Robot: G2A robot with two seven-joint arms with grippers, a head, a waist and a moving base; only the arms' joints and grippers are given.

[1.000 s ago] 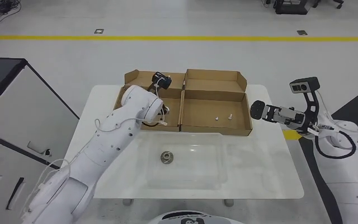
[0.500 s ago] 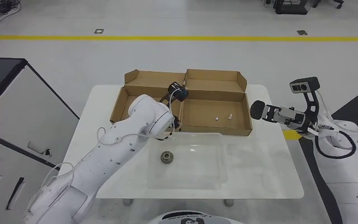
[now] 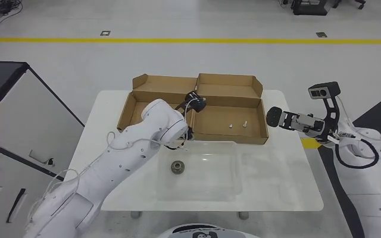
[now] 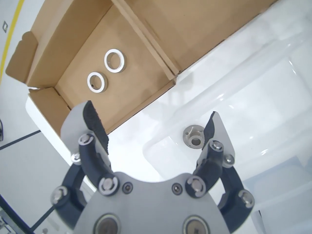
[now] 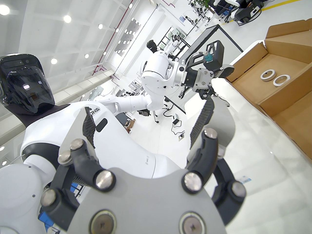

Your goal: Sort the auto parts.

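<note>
A small metal flanged part [image 3: 177,166] lies in the clear plastic tray [image 3: 235,185] at the table's front. In the left wrist view it [image 4: 194,138] sits just beside one fingertip [image 4: 211,125] of my left gripper [image 4: 151,124], which hangs open and empty above the tray's rim by the left box's front wall. Two white rings [image 4: 115,60] [image 4: 97,81] lie in the left cardboard box [image 3: 132,110]. Two small bolts [image 3: 237,125] lie in the right box [image 3: 257,135]. My right gripper [image 5: 146,122] stays open and empty off the table's right side [image 3: 275,116].
The two open boxes stand side by side at the back of the white table [image 3: 107,107], flaps up. The left arm [image 3: 158,122] lies across the left box's front. A dark panel [image 3: 24,101] stands left of the table.
The left arm has swung from above the left box to the right and toward the tray, its wrist now by the divider between the boxes. The right arm has not moved.
</note>
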